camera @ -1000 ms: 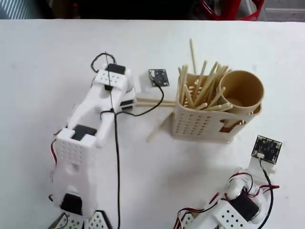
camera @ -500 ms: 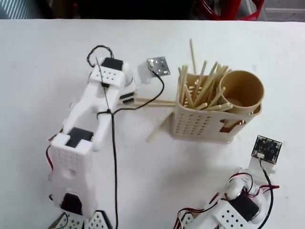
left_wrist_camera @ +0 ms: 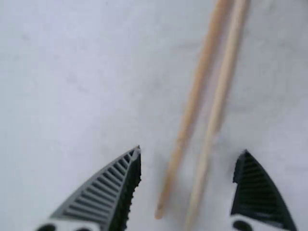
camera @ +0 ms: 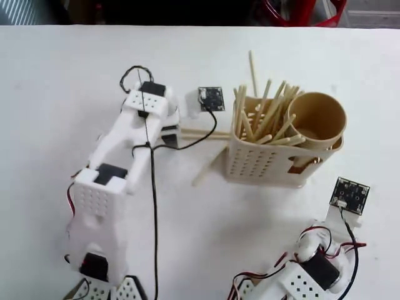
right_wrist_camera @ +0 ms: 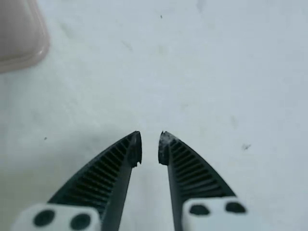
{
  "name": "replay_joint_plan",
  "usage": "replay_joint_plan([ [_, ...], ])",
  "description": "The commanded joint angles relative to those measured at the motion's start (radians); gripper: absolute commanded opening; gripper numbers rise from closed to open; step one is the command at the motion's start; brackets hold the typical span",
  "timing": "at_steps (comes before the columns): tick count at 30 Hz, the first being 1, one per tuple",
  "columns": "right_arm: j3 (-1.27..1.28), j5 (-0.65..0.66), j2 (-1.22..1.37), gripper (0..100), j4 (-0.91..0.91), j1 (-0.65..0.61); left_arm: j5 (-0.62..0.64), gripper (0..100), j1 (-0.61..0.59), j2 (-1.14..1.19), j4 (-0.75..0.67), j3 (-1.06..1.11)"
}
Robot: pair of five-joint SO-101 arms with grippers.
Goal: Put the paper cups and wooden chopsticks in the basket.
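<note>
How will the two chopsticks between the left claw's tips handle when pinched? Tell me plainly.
The chopsticks look thin, straight wood, so probably stiff and light. They lie loose on the smooth table, so a nudge may roll or separate them. Side by side between the open left claw, one could slip out on closing.
</note>
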Motion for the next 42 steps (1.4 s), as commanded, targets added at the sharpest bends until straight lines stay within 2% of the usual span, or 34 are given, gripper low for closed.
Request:
replay_joint_plan([
  [1,0.009,0.008,-0.008,7.4,-0.015,-0.008,-0.012,29,0.005,0.031,-0.072,-0.041],
  [8,0.009,0.008,-0.008,7.4,-0.015,-0.008,-0.018,27,0.005,0.104,-0.066,-0.041],
  [15,0.009,0.008,-0.008,7.4,-0.015,-0.008,-0.018,2,-0.001,0.159,-0.064,-0.038],
  [26,0.009,0.008,-0.008,7.4,-0.015,-0.008,-0.003,2,-0.108,0.154,0.089,-0.068],
  [29,0.009,0.008,-0.008,7.4,-0.015,-0.008,0.084,2,-0.151,0.154,0.206,-0.169],
  [32,0.009,0.008,-0.008,7.4,-0.015,-0.008,0.143,2,-0.171,0.160,0.431,-0.339],
  [36,0.009,0.008,-0.008,7.4,-0.015,-0.008,0.327,2,-0.174,0.166,0.709,-0.509],
  [39,0.009,0.008,-0.008,7.4,-0.015,-0.008,0.470,2,-0.196,0.142,0.703,-0.496],
  [42,0.009,0.009,-0.005,7.4,-0.015,-0.008,0.551,2,-0.202,0.111,0.704,-0.437],
])
